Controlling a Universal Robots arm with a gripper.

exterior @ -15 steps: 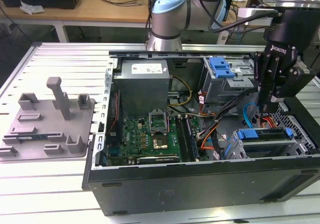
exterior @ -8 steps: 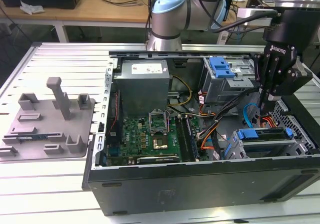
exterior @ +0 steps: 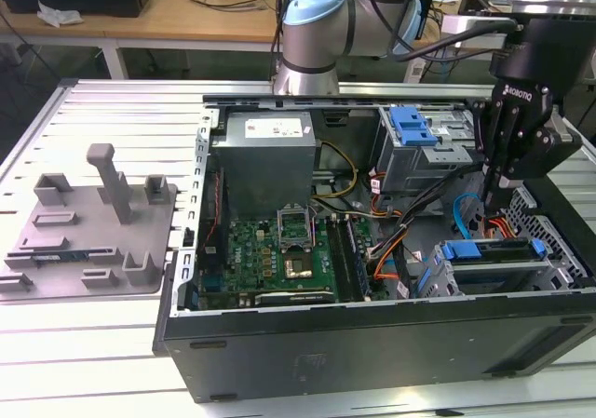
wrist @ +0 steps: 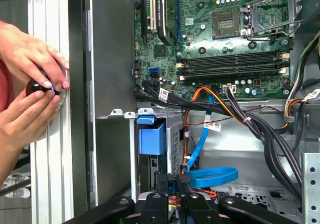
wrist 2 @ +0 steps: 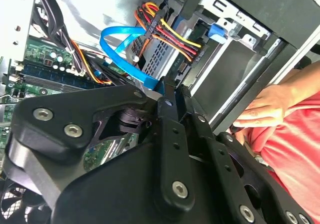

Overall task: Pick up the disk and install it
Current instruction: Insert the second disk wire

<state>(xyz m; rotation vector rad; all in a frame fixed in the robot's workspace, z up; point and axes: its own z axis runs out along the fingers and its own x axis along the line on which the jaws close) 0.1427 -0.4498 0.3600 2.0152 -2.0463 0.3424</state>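
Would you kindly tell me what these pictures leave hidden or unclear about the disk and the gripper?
- The disk: in the exterior view it lies in the drive cage; its label is hidden by the cage's wall.
- The gripper: in the exterior view cables behind it mask what its tips touch; in both wrist views its own black body hides the tips.
- A person's hands: in the first wrist view they cover a small dark object.

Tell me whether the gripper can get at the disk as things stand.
Probably yes: the gripper hangs just above the disk, whose top lies uncovered in its cage. The blue cable loops close beside and might be brushed.
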